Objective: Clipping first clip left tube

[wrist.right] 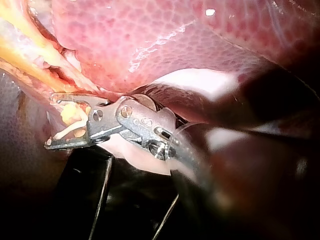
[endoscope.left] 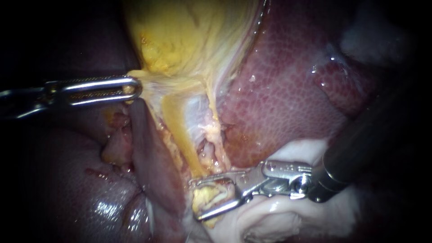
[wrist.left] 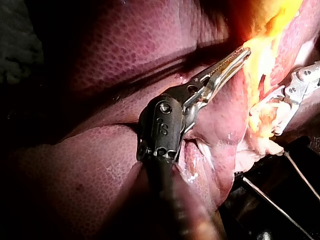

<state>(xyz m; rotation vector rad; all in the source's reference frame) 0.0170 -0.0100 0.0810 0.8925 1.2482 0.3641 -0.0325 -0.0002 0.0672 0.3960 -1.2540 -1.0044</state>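
Right instrument (endoscope.left: 195, 200) has its end effector spread round a yellow tube (endoscope.left: 212, 193), liver (endoscope.left: 279, 99) crowding close; left instrument (endoscope.left: 135, 87) pinching gallbladder (endoscope.left: 189, 36).

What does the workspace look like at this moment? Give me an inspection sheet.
Surface: liver, wet and glistening, around the work site.
Job's things: yellow gallbladder; tube running down from it; no clip seen on it.
Clutter: pale white material under the right instrument; kind unclear.
Instruments: left instrument, jaws shut on the gallbladder's edge; right instrument, jaws open around the tube.
Cables: thin wires over dark ground, seen in the wrist views.
Surroundings: dark, nothing seen.
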